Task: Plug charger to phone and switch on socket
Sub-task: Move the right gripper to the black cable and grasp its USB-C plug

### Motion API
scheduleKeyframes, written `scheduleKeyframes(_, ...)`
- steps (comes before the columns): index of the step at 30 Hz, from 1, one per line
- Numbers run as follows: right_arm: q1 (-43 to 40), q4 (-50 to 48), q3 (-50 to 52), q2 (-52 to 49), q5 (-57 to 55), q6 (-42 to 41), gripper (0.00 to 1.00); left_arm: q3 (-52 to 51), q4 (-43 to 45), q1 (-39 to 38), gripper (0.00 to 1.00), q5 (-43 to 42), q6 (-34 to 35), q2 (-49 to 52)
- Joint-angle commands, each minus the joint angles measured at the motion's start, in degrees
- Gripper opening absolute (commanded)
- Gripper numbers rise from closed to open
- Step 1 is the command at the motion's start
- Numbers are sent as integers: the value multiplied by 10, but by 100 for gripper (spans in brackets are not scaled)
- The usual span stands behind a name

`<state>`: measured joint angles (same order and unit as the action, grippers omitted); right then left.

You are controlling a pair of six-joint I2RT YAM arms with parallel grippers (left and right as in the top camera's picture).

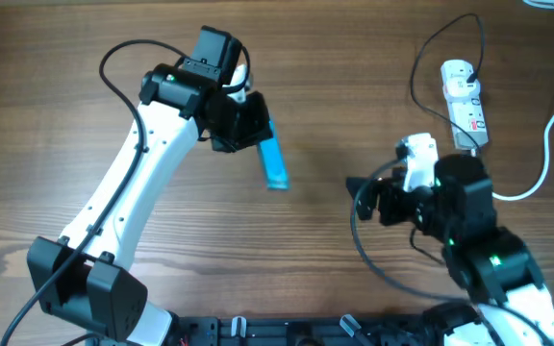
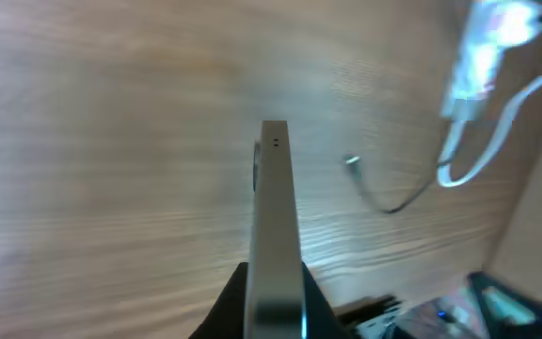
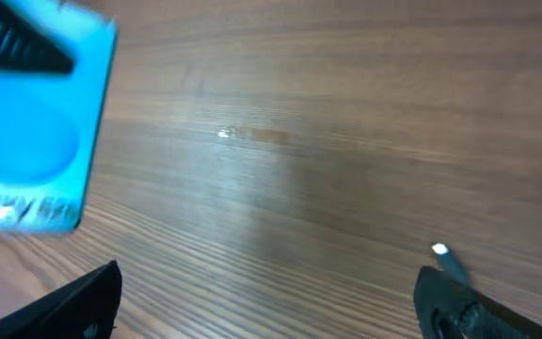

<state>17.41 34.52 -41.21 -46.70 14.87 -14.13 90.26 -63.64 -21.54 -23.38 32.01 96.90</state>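
Note:
My left gripper (image 1: 248, 125) is shut on the phone (image 1: 274, 161) and holds it tilted above the table. In the left wrist view the phone (image 2: 276, 217) shows edge-on between the fingers (image 2: 276, 306). Its turquoise screen fills the upper left of the right wrist view (image 3: 26, 122). My right gripper (image 1: 362, 199) is to the phone's right, with its jaws wide apart (image 3: 266, 287). The charger's connector tip (image 3: 440, 250) shows just beyond the right finger. The thin black cable (image 1: 359, 245) loops beside that arm. The socket (image 1: 464, 101) lies at the far right.
The socket's thick white cable (image 1: 546, 144) runs along the right edge of the table. The charger's black cable (image 1: 421, 58) also arcs above the socket. In the left wrist view the connector (image 2: 351, 162) and the blurred socket (image 2: 487, 42) lie ahead to the right.

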Motion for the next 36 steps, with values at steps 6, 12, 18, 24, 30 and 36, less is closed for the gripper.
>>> scheduleKeyframes(6,-2,-11,3,-77,-129,49,100,8,7,-77,4,-12,-123,-10)
scheduleKeyframes(12,-2,-47,3,-311,-192,169,79,8,13,-50,4,111,-123,-10)
scheduleKeyframes(18,-2,-39,3,-363,-230,172,75,8,1,30,4,110,-121,-10)
scheduleKeyframes(24,-12,-73,5,-365,-240,190,69,8,-8,46,4,108,-121,-10)
scheduleKeyframes(30,-85,-77,5,-419,-97,231,58,8,-37,46,4,108,-121,-10)
scheduleKeyframes(36,-85,-86,16,-496,-78,234,41,8,-44,46,4,108,-121,-10)
